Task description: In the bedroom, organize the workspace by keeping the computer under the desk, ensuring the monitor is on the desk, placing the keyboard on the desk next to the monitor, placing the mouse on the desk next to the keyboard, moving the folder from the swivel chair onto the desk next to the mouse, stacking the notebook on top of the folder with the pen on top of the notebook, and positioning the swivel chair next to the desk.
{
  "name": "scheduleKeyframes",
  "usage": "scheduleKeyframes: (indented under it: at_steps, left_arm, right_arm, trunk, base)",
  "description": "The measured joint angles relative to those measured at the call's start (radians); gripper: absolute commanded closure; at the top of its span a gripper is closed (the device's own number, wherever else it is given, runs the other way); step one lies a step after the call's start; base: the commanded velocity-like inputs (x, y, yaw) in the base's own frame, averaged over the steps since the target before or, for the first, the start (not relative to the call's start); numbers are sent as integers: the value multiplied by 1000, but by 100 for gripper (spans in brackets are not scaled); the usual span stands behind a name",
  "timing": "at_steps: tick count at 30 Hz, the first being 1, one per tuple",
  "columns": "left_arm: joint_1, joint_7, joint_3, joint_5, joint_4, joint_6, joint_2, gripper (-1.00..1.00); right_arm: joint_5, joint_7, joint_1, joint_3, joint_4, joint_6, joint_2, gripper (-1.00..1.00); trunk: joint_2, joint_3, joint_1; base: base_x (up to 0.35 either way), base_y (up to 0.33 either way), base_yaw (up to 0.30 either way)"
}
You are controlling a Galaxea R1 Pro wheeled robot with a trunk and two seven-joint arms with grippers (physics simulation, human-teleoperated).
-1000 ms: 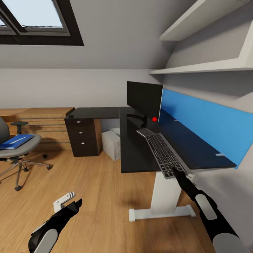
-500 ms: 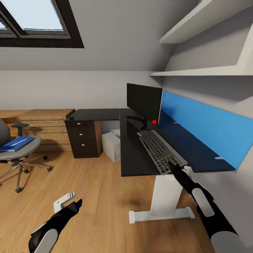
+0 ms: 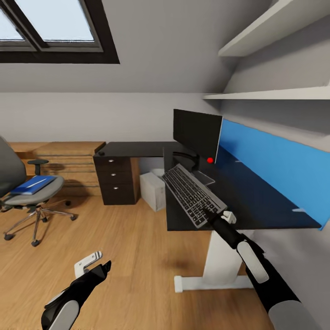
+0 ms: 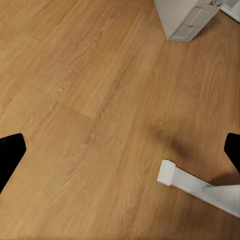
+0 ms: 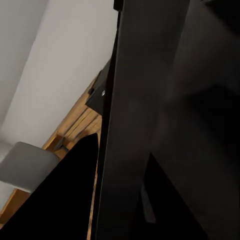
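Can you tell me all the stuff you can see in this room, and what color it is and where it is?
desk: 1, black, along the right wall
monitor: 1, black, on the desk
keyboard: 1, dark grey keys, in the air over the desk, tilted, held at its near end
computer: 1, light grey, under the desk
swivel chair: 1, grey, on the floor at left
folder: 1, blue, on the chair seat
wooden chest: 1, light wood, behind the chair
shelves: 2, white, on the right wall
left gripper: 1, black, low over the floor, open
right gripper: 1, black, at the keyboard's near end
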Motion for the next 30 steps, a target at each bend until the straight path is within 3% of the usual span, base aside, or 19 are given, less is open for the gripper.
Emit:
scheduleKeyframes:
  at_steps: [4, 8, 13, 19, 25, 30]
  left_arm:
    - [0, 0, -2, 0, 0, 0, 0, -100]
    - [0, 0, -12, 0, 0, -1, 0, -100]
    - [0, 0, -16, 0, 0, 0, 1, -100]
    - [0, 0, -16, 0, 0, 0, 2, -100]
    - [0, -3, -16, 0, 0, -1, 2, -100]
    - [0, 0, -13, -1, 0, 0, 2, -100]
  right_arm:
    - [-2, 13, 0, 2, 3, 1, -2, 100]
    - [-4, 91, 4, 2, 8, 0, -3, 100]
    - [2, 134, 12, 3, 11, 0, -3, 100]
    - [2, 139, 16, 2, 12, 0, -3, 100]
    - [-1, 139, 17, 1, 11, -1, -3, 100]
    - [-2, 139, 17, 1, 11, -2, -3, 100]
  trunk:
    - [0, 0, 0]
    - [0, 0, 0]
    - [0, 0, 0]
    - [0, 0, 0]
    - [0, 0, 0]
    - [35, 16, -19]
  base:
    - [0, 315, 13]
    - [0, 328, 2]
    - [0, 331, 0]
    - [0, 305, 0]
    - [0, 52, 0]
    - [60, 3, 0]
